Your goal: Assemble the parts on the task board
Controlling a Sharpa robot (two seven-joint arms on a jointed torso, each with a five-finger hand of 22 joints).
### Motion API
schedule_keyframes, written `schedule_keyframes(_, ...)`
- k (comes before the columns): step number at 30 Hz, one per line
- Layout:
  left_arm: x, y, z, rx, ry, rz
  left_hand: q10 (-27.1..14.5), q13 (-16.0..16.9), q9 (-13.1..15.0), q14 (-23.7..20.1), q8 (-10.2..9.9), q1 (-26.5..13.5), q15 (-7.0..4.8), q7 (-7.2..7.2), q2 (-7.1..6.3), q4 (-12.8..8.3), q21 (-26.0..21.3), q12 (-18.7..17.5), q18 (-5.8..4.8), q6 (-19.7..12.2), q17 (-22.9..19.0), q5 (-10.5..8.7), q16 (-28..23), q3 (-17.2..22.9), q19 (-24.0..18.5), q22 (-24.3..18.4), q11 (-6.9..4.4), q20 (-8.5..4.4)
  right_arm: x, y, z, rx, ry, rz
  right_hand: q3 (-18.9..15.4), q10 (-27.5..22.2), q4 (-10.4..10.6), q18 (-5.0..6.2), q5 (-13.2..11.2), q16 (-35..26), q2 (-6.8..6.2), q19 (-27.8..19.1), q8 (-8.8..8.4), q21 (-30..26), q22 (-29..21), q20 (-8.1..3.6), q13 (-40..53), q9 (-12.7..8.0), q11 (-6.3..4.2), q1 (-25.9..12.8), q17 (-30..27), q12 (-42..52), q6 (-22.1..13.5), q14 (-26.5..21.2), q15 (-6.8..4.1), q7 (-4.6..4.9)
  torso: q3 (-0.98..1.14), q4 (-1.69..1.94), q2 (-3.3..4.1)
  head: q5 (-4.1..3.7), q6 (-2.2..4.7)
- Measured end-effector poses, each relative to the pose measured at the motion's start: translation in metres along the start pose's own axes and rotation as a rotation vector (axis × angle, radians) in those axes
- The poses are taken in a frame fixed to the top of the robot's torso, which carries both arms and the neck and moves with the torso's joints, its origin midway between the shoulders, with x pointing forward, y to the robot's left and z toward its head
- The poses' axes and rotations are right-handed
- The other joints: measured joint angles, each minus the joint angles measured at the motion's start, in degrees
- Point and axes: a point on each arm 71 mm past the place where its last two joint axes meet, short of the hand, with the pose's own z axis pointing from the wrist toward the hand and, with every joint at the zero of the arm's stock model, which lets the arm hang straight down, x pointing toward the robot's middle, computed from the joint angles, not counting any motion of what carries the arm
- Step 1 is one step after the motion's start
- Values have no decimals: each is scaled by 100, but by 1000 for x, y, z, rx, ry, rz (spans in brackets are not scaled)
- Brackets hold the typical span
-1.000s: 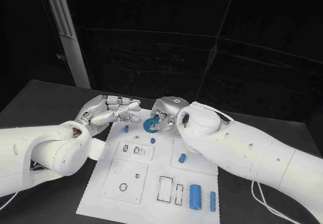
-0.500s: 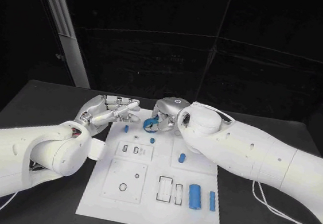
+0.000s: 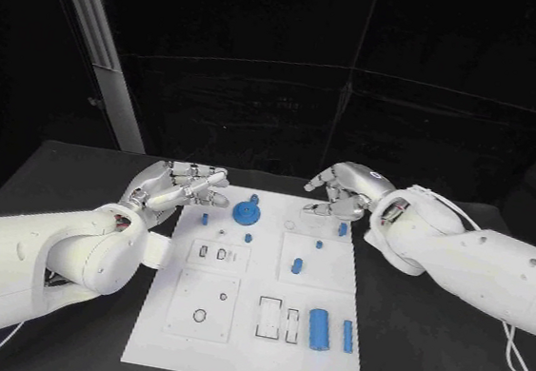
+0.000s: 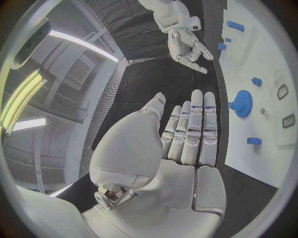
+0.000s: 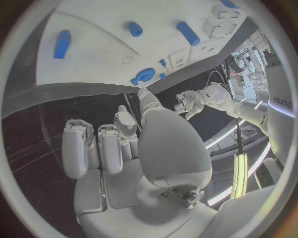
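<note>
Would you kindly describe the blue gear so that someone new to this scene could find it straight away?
Start at the white task board in the middle of the black table and go to its far end, between the two hands. The blue gear stands there nearer the left hand. It is the one round, toothed disc; the other blue parts are plain pegs and bars.

Black table [image 3: 432, 367]; white task board [image 3: 240, 354] flat at its middle; white cable [image 3: 530, 369] near right edge.

Only one legible marking: dark lettering, seemingly "sharpa", running sideways along a white arm [image 5: 280, 101] at the rim of the right wrist view.
</note>
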Motion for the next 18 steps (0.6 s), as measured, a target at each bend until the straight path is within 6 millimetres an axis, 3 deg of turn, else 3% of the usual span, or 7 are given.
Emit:
schedule_keyframes(4,0,0,1,0,-1,1,0,0,0,0,0,0,0,0,0,0,0,0,0,0,0,0,0,0,0,0,0,0,-10,-21,-21,20,-4,58,-34,0,-44,0,0,0,-34,0,0,0,0,0,0,-5,0,54,0,0,0,0,0,0,19,-38,-9,14,4)
schedule_keyframes(9,1,1,2,1,2,0,0,0,0,0,0,0,0,0,0,0,0,0,0,0,0,0,0,0,0,1,0,0,-17,-41,-36,61,-7,102,-49,0,-59,0,0,0,-33,0,0,0,0,0,-11,-14,0,54,0,0,-22,0,0,21,30,-57,-11,-30,8)
schedule_keyframes(15,1,1,3,1,0,2,0,0,0,0,0,0,0,0,0,0,0,0,0,0,-1,0,0,0,0,1,0,0,-10,-64,-49,121,6,129,-65,0,-75,0,0,0,-33,0,0,0,0,0,-27,-13,0,54,0,0,-22,0,0,21,40,-68,-13,-45,-33)
schedule_keyframes(18,0,1,4,1,-3,4,0,0,0,0,0,0,0,0,0,0,0,0,0,0,-1,0,0,0,0,1,0,0,-4,-70,-52,140,16,138,-65,0,-75,0,0,0,-33,0,0,0,4,0,-40,-13,0,54,0,0,-22,0,0,21,45,-71,-13,-12,-51)
